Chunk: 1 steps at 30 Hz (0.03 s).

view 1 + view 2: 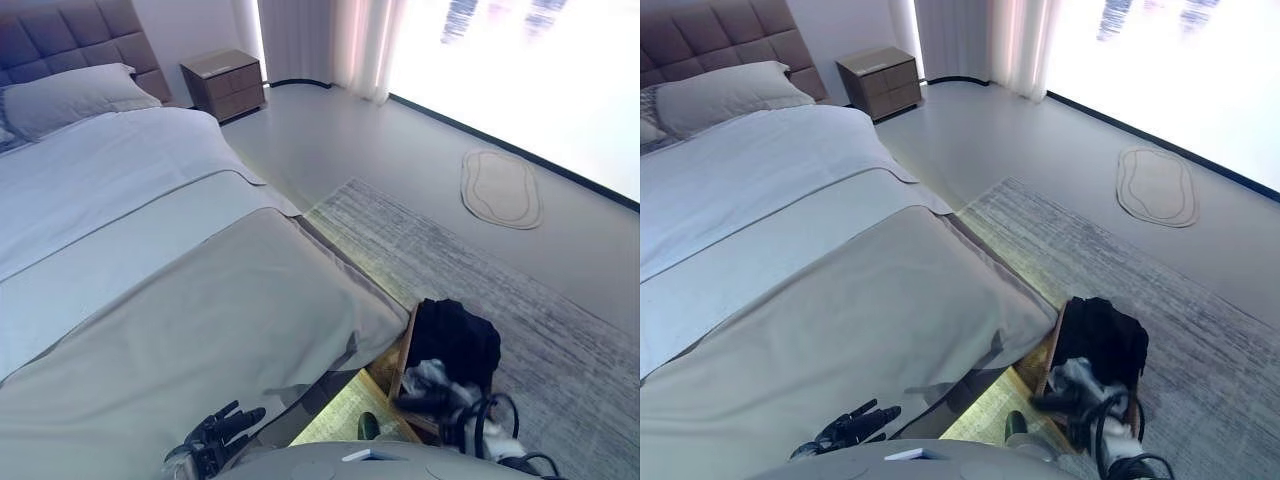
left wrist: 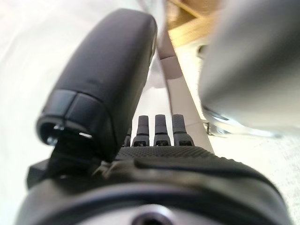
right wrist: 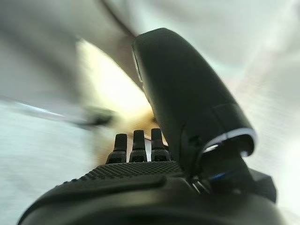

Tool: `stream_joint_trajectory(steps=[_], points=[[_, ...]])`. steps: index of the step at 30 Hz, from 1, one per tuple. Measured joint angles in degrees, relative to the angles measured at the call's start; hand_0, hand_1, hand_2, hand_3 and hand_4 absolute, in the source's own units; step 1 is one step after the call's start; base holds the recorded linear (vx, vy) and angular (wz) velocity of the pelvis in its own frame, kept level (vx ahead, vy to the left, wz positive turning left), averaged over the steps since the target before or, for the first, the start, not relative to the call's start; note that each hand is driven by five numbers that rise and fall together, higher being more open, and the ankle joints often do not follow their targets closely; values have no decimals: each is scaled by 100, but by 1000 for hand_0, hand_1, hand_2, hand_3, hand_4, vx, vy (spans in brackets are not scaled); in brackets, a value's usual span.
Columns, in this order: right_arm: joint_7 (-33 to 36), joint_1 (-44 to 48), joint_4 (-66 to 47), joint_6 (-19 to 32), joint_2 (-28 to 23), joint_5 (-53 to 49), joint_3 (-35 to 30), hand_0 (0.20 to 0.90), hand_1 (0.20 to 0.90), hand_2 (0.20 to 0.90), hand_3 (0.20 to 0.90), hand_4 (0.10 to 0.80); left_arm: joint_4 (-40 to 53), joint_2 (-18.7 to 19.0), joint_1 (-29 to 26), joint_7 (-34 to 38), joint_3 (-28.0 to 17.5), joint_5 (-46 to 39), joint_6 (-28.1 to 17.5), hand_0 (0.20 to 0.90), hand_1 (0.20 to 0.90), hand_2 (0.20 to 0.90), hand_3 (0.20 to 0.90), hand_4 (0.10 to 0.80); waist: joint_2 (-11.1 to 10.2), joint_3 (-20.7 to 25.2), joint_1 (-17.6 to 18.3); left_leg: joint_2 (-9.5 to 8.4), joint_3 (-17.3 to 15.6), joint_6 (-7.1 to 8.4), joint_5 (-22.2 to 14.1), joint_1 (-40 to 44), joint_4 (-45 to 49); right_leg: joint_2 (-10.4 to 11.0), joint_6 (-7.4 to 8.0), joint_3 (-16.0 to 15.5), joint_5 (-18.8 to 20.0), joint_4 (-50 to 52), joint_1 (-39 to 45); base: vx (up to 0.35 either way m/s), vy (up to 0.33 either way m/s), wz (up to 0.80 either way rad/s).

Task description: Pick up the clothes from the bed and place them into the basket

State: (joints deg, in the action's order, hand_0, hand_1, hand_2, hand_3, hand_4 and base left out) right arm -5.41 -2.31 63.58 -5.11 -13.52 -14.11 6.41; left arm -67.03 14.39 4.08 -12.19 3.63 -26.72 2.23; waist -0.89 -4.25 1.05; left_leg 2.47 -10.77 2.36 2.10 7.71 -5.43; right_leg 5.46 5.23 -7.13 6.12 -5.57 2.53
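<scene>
A wooden-sided basket stands on the floor at the bed's foot corner, with a black garment heaped inside it. The bed shows its smooth grey cover and white bedding; I see no loose clothes on it. My left hand hovers over the bed's near edge, open with fingers spread and nothing in it; its straight fingers show in the left wrist view. My right hand hangs by the basket's near side, open and empty, its fingers straight in the right wrist view.
A pillow and a padded headboard lie at the far end. A wooden nightstand stands beside them. A grey carpet runs along the bed, a small oval mat lies near the window, and curtains hang behind.
</scene>
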Motion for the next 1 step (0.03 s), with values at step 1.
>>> stream_joint_trajectory(steps=[1], points=[[11,96,167,90,11,230,29,900,900,900,900,800,-89,33,-35,-17,104,158,0,900,900,900,900,800,-25,69,2,2,21,-1,0,-8,0,1,0,-19,0,0,10,0,0,0]])
